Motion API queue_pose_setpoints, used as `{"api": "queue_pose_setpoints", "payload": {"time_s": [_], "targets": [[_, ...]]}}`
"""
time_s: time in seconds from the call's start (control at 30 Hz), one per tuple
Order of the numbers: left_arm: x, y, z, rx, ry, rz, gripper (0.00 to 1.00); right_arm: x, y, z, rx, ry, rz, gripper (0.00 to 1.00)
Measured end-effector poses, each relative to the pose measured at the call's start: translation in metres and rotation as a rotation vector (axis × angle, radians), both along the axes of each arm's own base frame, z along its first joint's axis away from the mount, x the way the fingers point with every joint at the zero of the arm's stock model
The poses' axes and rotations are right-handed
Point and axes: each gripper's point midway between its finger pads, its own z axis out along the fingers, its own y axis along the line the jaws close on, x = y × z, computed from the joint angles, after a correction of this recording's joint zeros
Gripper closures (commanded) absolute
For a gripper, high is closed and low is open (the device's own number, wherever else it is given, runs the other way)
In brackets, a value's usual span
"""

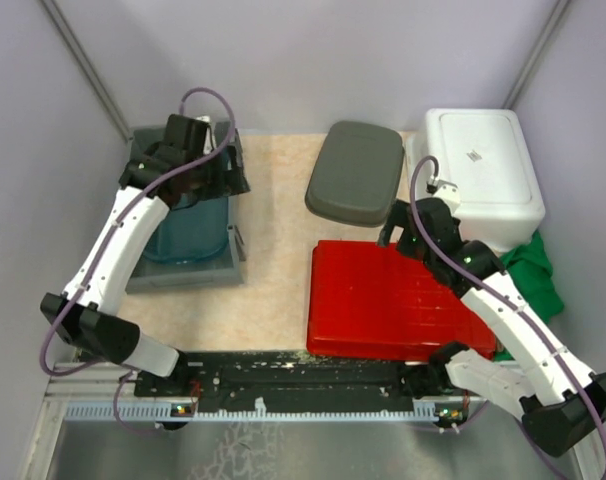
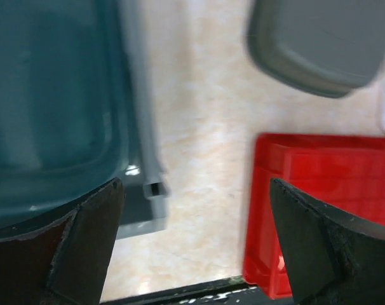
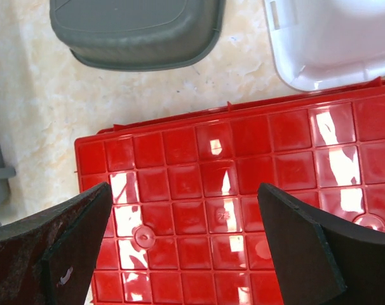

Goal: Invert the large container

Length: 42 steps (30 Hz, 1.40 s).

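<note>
Both hands are spread, gripping nothing: the right hand (image 3: 185,190) hangs over the large container (image 1: 378,305), the left hand (image 2: 195,187) beside a teal bin (image 1: 193,232). This red container lies gridded base up on the bench (image 1: 273,250), centre-right.

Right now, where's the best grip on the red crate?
The red crate lies base-up: its flat ribbed top offers nothing to pinch, and the grey tub and white bin crowd the far edge. Probably take the left rim, coming in low over the tabletop there.
</note>
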Motion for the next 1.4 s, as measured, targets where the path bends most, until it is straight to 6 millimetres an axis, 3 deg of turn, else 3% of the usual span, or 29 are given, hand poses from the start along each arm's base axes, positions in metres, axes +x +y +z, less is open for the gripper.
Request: {"api": "queue_pose_setpoints", "payload": {"time_s": [0.13,0.27,0.37,0.67,0.87,1.17,1.4], "targets": [[0.001,0.063,-0.035,0.087,0.101,0.171,0.00,0.001,0.009,0.002,0.036,-0.001,0.030,0.02],[-0.016,0.114,-0.079,0.103,0.221,0.294,0.03,0.002,0.016,0.002,0.058,0.000,0.053,0.02],[-0.024,0.134,-0.098,0.124,0.273,0.322,0.04,0.004,0.021,-0.001,0.066,0.012,0.070,0.02],[-0.045,0.120,-0.127,0.147,0.317,0.114,0.18,0.010,0.031,-0.005,0.082,0.024,0.095,0.02],[-0.055,0.102,-0.148,0.170,0.308,-0.051,0.20,0.013,0.038,-0.008,0.098,0.031,0.115,0.02],[-0.034,0.079,-0.164,0.186,0.237,-0.181,0.30,0.018,0.045,-0.009,0.120,0.027,0.125,0.02],[-0.019,0.082,-0.190,0.250,0.263,-0.185,0.33,0.016,0.042,-0.015,0.121,0.029,0.111,0.02]]}}
